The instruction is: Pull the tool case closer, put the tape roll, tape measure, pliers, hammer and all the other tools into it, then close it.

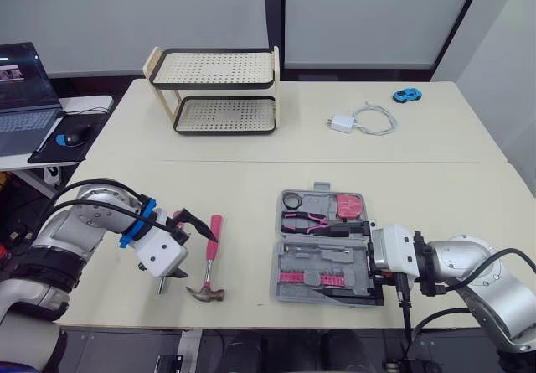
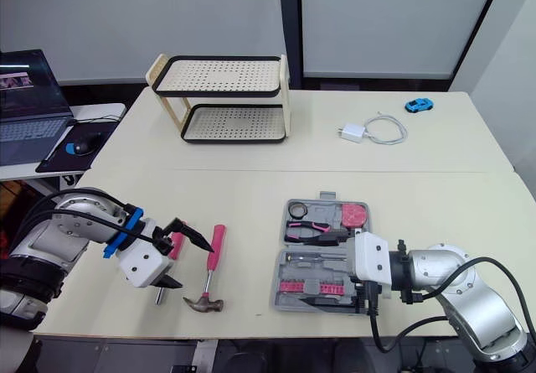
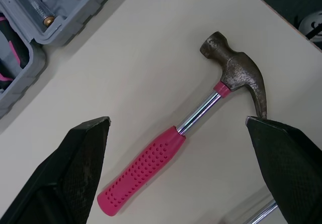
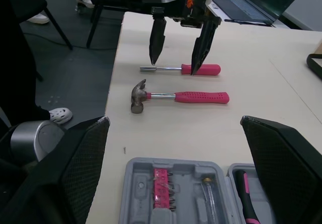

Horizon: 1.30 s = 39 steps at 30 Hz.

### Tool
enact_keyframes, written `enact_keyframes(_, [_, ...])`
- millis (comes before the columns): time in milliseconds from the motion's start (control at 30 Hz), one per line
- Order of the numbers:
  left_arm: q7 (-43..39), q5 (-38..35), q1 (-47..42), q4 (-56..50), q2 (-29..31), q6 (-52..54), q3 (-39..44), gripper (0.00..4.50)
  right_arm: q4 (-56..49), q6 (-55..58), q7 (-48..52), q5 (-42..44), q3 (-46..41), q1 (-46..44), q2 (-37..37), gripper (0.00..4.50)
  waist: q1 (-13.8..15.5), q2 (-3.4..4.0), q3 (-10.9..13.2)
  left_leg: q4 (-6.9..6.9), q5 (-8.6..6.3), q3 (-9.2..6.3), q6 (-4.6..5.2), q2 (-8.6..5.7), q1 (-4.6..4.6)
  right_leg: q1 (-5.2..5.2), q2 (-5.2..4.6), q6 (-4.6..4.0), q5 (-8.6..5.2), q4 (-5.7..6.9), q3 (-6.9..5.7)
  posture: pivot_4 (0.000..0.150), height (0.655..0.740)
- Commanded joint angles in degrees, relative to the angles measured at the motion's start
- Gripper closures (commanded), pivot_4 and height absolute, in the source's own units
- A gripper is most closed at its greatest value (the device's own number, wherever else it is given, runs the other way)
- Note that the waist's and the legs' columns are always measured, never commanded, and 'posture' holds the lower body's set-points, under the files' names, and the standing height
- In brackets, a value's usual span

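Observation:
The grey tool case (image 1: 277, 266) lies open at the table's front right, with a black tape roll (image 1: 292, 200), a pink tape measure (image 1: 347, 206), pink-handled pliers (image 1: 305, 220) and a row of pink bits (image 1: 311, 277) in it. A pink-handled hammer (image 1: 211, 251) lies on the table left of the case, head toward the front edge. My left gripper (image 1: 198, 232) hovers open just left of the hammer (image 3: 151, 168), above a pink-handled screwdriver (image 4: 201, 69). My right gripper (image 4: 175, 121) is open at the case's right edge.
A two-tier perforated rack (image 1: 216, 88) stands at the back left. A white charger with cable (image 1: 353, 122) and a blue toy car (image 1: 407, 95) lie at the back right. A laptop (image 1: 21, 96) and a mouse (image 1: 74, 136) sit on a side desk to the left.

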Motion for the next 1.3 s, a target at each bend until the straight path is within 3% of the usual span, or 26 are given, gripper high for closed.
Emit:
enact_keyframes(33, [0.5, 4.6, -3.2, 0.6, -0.8, -5.3, -2.8, 0.0, -1.5, -0.8, 0.1, 0.2, 0.2, -1.7, 0.2, 0.03, 0.0, 0.0, 0.0, 0.0, 0.0, 0.0, 0.0, 0.0, -0.01, 0.0, 0.0, 0.0, 0.0, 0.0, 0.0, 0.15, 0.74])
enact_keyframes(467, [13.0, 21.5, -3.1, -3.1, -2.4, -7.2, -6.0, 0.0, -3.7, 0.3, -2.0, 0.1, -0.2, 0.3, -0.8, 0.03, -0.1, -0.01, 0.0, 0.04, 0.01, -0.01, -0.01, -0.01, 0.0, 0.01, 0.04, 0.01, 0.0, 0.05, 0.0, 0.15, 0.74])
enact_keyframes(800, [21.3, 30.1, -2.6, -5.0, -4.6, -6.5, -8.6, 0.0, -4.6, 1.2, -2.5, 0.2, 0.2, 0.6, -0.9, 0.03, 0.0, -0.02, 0.0, 0.09, 0.02, -0.03, -0.02, -0.03, 0.0, 0.02, 0.06, 0.01, 0.0, 0.07, -0.01, 0.15, 0.74])
enact_keyframes(1300, [26.7, 38.6, -1.7, -6.1, -5.5, -7.1, -12.8, 0.0, -6.2, 1.9, -3.6, 0.0, 0.6, 1.4, -1.2, 0.03, 0.1, 0.01, 0.0, 0.11, 0.01, -0.03, 0.0, -0.04, 0.07, 0.04, 0.06, 0.02, -0.01, 0.24, 0.01, 0.15, 0.74])
